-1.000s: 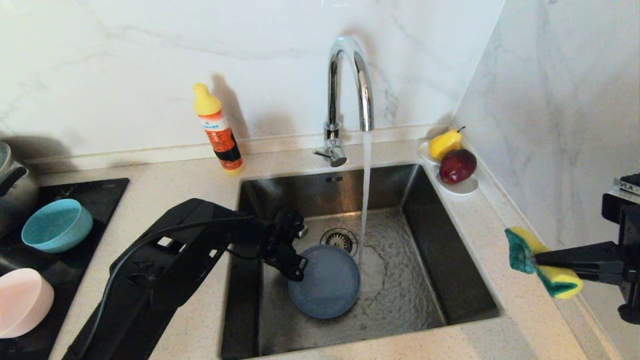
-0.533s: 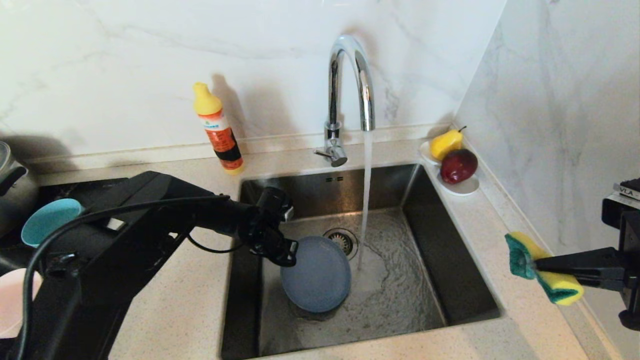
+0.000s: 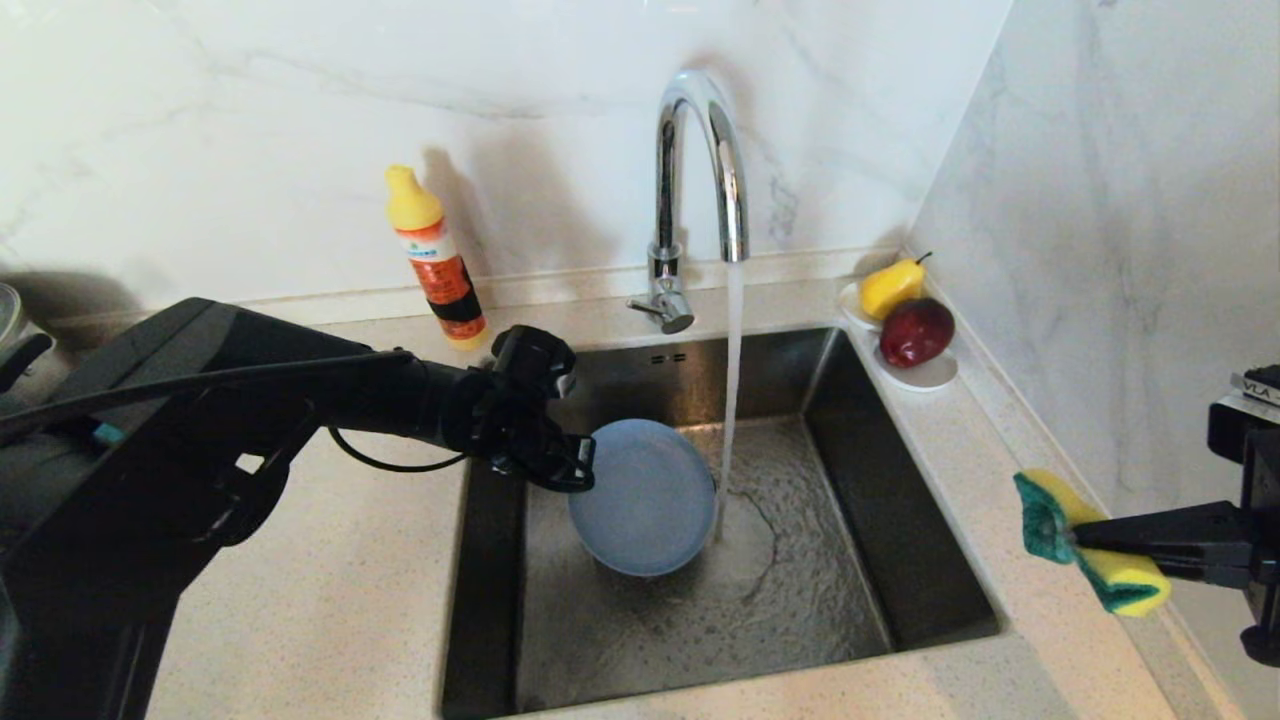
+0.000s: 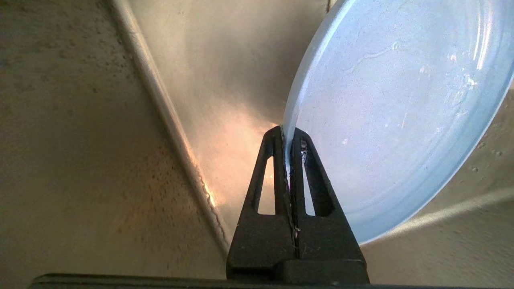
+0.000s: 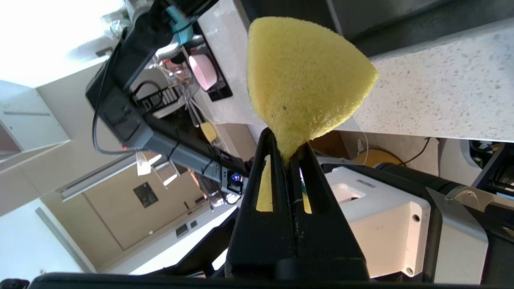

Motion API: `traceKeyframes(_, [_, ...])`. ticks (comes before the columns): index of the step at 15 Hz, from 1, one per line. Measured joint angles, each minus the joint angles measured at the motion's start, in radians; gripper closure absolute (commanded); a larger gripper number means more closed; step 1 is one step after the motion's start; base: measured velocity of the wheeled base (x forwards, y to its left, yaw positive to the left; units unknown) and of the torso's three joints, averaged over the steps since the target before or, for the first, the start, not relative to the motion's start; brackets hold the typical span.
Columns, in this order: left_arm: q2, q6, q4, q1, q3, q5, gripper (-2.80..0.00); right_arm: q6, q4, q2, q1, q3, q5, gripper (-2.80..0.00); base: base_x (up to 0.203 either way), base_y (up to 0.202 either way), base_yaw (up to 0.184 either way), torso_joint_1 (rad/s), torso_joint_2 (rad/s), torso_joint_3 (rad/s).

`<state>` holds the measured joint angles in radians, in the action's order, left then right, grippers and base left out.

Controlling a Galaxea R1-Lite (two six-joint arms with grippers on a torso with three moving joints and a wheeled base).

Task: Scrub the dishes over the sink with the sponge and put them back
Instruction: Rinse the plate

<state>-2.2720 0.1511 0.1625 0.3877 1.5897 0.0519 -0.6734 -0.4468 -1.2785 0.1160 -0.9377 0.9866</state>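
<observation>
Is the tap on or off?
On. A stream of water runs from the tap into the sink.

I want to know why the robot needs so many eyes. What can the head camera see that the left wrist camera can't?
Only the head view shows the running tap, the soap bottle, the fruit saucer, and the right gripper pinching the sponge beside the sink. Only the left wrist view shows the fingers clamped tight on the plate's rim. Both show the left gripper holding the blue plate over the sink.
</observation>
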Motion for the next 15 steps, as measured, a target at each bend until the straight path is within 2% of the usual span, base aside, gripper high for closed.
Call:
traceKeyframes(5, [0.086,0.04,0.001,0.002,-0.021,-0.026,0.0,0.005,0.0,-0.003,0.0,0.001,0.001,0.0,0.0,0.0,0.0,0.0,0.0,0.0])
traceKeyframes(10, [0.111,0.049,0.0,0.01,-0.03,-0.022,0.0,0.007,0.0,-0.002,0.0,0.006,0.001,0.0,0.0,0.0,0.0,0.0,0.0,0.0])
traceKeyframes(13, [0.128,0.038,0.004,0.009,-0.03,0.013,0.0,0.007,0.0,-0.004,0.005,0.007,0.0,0.0,0.0,0.0,0.0,0.0,0.0,0.0])
traceKeyframes(15, [0.152,0.022,0.015,0.008,-0.031,0.065,0.0,0.007,0.0,-0.003,0.006,0.007,0.0,0.0,0.0,0.0,0.0,0.0,0.0,0.0])
